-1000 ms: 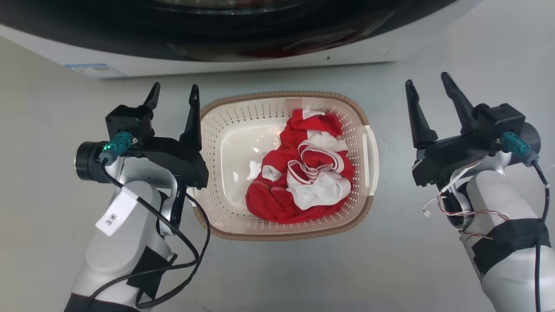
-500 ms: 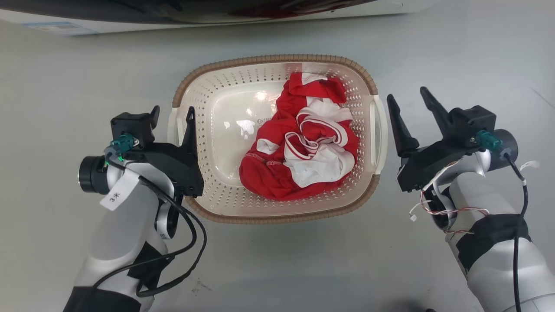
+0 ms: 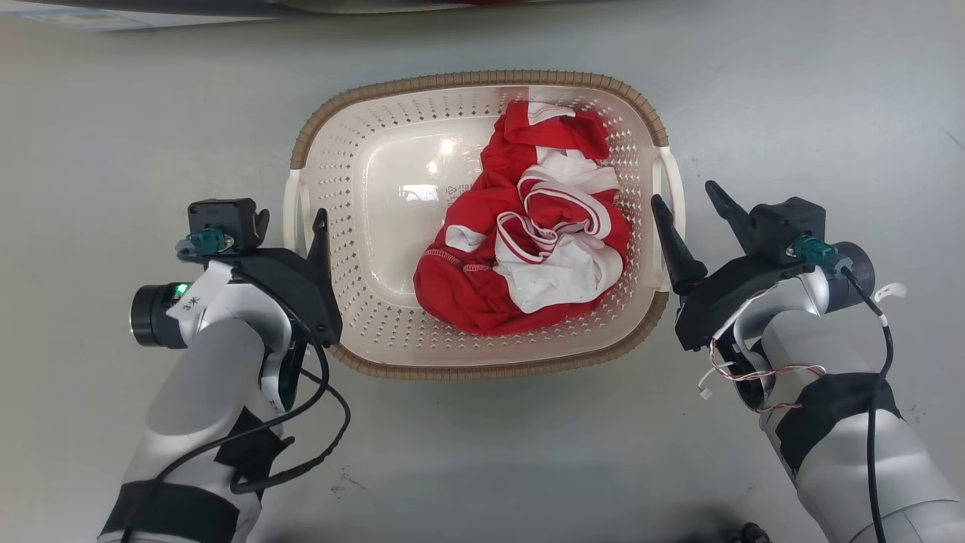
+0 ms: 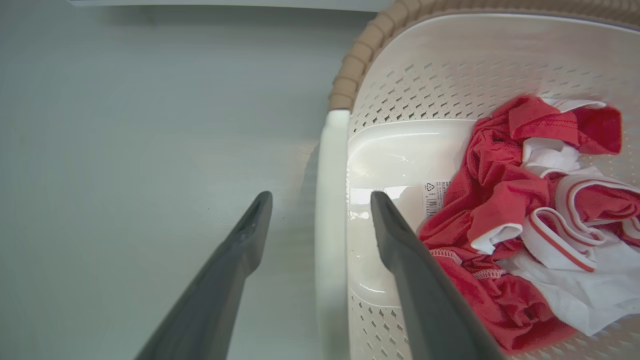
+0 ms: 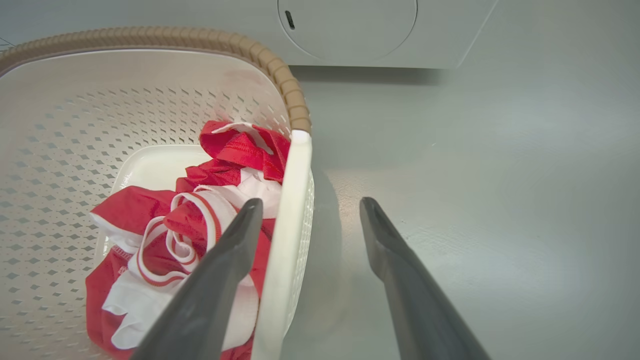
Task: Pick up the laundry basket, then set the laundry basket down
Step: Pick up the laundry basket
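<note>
Head view: left gripper and right gripper, fingers wide, astride laundry basket handles.

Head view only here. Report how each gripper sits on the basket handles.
Observer: Left wrist view: the left gripper is open, straddling the left handle, gaps on both sides.
Operator: Now the right.
Observer: Right wrist view: the right gripper is open astride the right handle; its inner finger looks nearer it.
Operator: What's beyond?
Observer: A white panel with a round cover stands behind the basket.
</note>
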Available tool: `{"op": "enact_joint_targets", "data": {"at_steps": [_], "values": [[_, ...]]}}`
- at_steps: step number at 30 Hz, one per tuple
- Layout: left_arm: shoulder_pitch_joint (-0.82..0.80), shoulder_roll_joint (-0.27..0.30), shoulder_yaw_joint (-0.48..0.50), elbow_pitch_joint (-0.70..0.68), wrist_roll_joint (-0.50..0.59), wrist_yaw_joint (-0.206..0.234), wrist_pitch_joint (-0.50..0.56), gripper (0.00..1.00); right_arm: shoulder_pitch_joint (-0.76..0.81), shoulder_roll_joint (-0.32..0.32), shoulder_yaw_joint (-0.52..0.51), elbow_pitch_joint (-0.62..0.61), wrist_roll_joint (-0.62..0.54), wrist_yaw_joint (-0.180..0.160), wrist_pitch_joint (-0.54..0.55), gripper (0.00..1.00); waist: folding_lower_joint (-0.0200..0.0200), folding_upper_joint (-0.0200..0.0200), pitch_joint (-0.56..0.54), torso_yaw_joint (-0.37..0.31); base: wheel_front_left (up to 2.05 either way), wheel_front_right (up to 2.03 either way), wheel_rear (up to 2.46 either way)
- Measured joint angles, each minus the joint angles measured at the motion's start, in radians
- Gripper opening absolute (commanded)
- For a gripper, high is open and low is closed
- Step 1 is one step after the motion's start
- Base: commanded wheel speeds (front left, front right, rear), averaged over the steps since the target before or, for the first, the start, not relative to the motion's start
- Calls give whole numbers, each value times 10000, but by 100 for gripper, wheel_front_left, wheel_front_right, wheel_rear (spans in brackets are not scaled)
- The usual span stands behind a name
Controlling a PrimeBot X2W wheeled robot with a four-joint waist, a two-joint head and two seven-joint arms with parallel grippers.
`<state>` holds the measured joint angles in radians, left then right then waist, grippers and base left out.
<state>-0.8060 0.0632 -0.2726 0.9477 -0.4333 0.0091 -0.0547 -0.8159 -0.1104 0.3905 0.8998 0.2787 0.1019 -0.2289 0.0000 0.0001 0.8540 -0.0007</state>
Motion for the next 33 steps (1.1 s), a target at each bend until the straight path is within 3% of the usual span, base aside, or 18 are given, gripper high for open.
{"op": "enact_joint_targets", "data": {"at_steps": [9, 10, 11, 33], "values": [[-497, -31, 77, 740, -102, -94, 178, 100, -462, 100, 219, 642, 27, 98, 81, 97, 0, -1, 306, 6, 0, 0, 0], [-537, -38, 71, 803, -100, -94, 176, 48, -505, 105, 244, 725, 36, 109, 81, 22, 1, 0, 326, 6, 0, 0, 0], [-565, -44, 59, 855, -100, -94, 176, 0, -550, 105, 328, 807, 35, 130, 94, 0, 0, -1, 336, 7, 0, 0, 0], [-937, -468, 50, 2173, -508, -633, 8, 0, -940, 364, 453, 2117, 518, 297, 73, 0, 0, -1, -243, 3, 0, 0, 0]]}}
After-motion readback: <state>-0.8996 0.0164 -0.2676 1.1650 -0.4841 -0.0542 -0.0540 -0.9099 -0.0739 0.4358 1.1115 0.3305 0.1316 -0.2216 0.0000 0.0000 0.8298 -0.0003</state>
